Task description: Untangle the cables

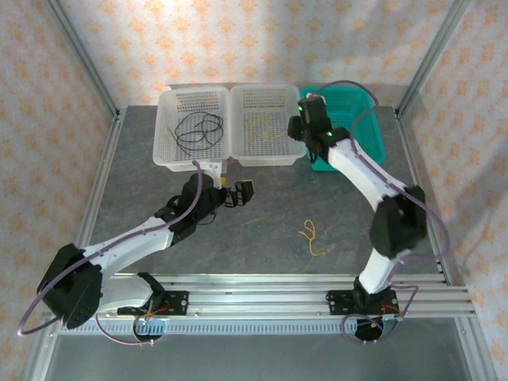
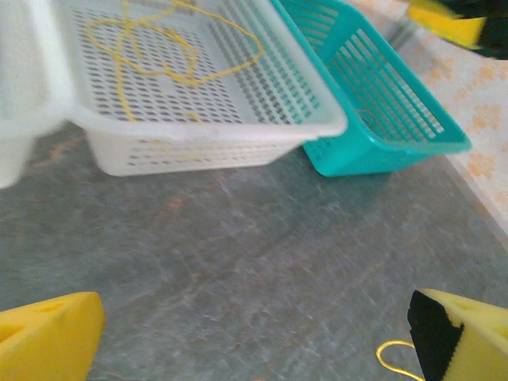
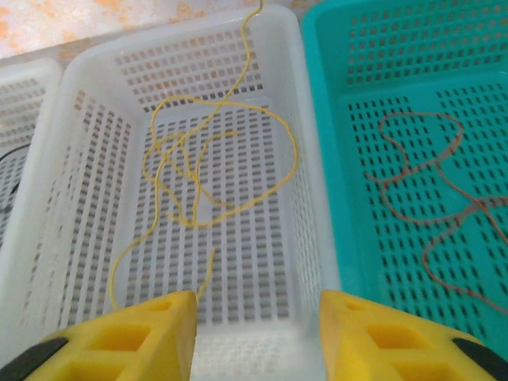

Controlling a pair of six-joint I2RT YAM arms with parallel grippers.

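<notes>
My right gripper point(image 3: 255, 333) sat jaws apart, empty, over the white perforated plastic basket point(image 3: 317, 198) holding the thin curly yellow cable point(image 3: 198, 171). One strand crossed the far rim; pulling back could've snagged it out. My left gripper point(image 2: 254, 333) gaped wide, empty, above the grey table point(image 2: 238, 262).

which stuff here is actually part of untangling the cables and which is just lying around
Job:
- black cable
- binned yellow cable
- brown cable
- loose yellow cable, on the table

Just there:
- left basket, middle basket and teal basket, which only hold cables
- arm wiring, thick and purple
</notes>
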